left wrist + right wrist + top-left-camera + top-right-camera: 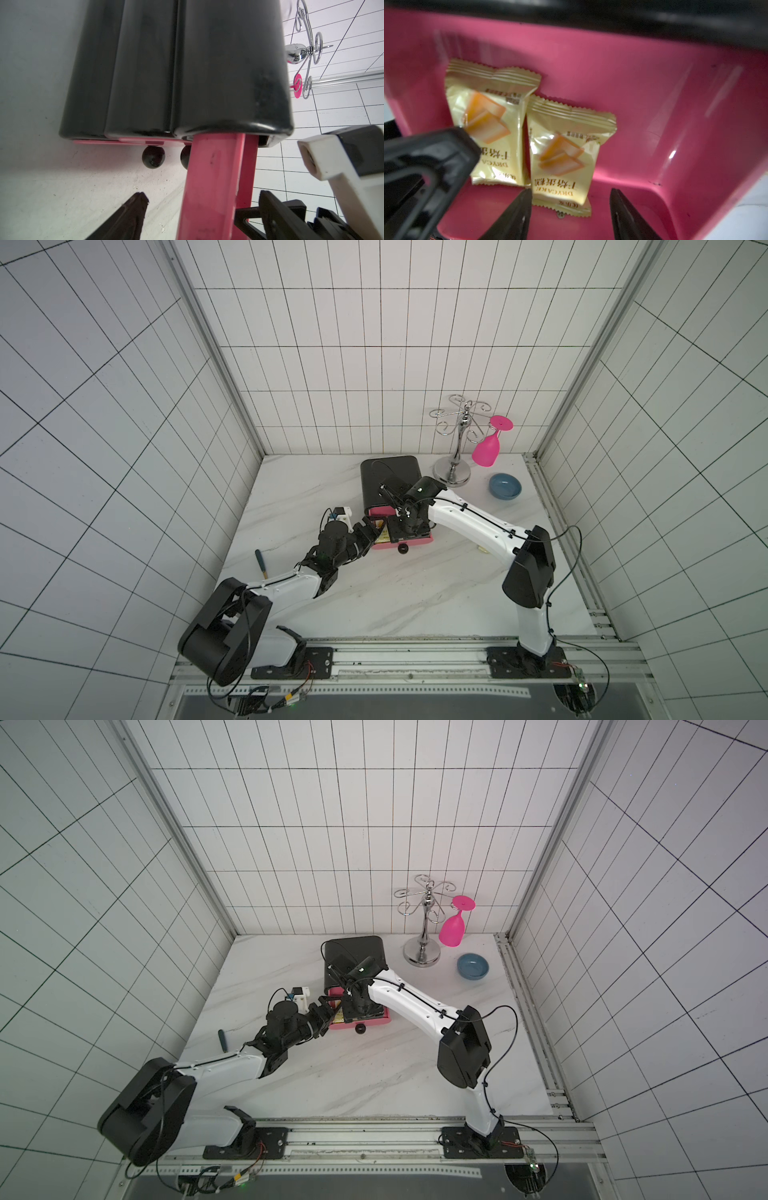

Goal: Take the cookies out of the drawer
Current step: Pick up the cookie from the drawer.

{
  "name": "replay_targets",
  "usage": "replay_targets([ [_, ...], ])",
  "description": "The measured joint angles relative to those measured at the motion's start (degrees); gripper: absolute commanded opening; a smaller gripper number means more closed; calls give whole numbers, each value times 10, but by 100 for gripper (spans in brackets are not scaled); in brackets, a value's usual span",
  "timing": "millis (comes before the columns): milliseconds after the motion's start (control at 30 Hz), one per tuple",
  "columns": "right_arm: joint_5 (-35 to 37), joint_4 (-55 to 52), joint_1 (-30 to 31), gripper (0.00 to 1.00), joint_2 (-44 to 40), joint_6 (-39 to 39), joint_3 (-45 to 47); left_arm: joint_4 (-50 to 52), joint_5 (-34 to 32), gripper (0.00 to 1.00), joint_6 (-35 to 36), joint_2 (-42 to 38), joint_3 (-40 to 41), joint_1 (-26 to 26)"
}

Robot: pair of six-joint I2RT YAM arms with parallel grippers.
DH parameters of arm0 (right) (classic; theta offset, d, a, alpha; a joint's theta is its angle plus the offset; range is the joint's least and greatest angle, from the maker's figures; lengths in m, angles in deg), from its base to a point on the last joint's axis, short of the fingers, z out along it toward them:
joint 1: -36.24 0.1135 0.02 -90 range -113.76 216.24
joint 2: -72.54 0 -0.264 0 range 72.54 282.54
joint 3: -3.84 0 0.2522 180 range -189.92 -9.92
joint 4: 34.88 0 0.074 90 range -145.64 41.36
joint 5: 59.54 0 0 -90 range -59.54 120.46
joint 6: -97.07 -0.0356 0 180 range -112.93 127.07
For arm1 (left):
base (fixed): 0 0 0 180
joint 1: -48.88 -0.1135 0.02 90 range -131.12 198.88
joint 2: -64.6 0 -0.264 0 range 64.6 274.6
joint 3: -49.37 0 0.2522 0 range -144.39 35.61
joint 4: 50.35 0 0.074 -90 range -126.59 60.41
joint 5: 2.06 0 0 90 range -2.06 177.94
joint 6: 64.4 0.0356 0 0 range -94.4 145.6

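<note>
Two yellow cookies packets [488, 124] [562, 158], each printed with an orange biscuit, lie flat side by side on the floor of the pulled-out pink drawer [654, 104]. My right gripper [571, 199] hangs open just above the nearer packet's end, touching nothing. My left gripper [202, 199] is open astride the drawer's side wall [212, 187], and one of its fingers [425, 166] shows inside the drawer beside the other packet. In both top views the drawer [401, 545] [361, 1024] sticks out of the black cabinet [388, 481] [353, 952], mostly covered by both wrists.
A blue-handled spoon [261, 562] lies on the marble table left of my left arm. At the back right stand a chrome glass rack [457, 448] with a pink glass [486, 452] and a blue bowl [505, 486]. Black knobs [153, 156] mark the lower drawers.
</note>
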Motion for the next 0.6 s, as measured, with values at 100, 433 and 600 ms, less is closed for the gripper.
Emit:
replay_targets([
  [100, 2, 0, 0, 64, 14, 1, -10, 0, 0, 88, -1, 0, 0, -1],
  [433, 16, -4, -1, 46, 30, 5, -31, -12, 3, 89, -1, 0, 0, -10],
  [600, 20, -2, -6, 37, 29, 9, -31, -12, 5, 89, -2, 0, 0, -12],
])
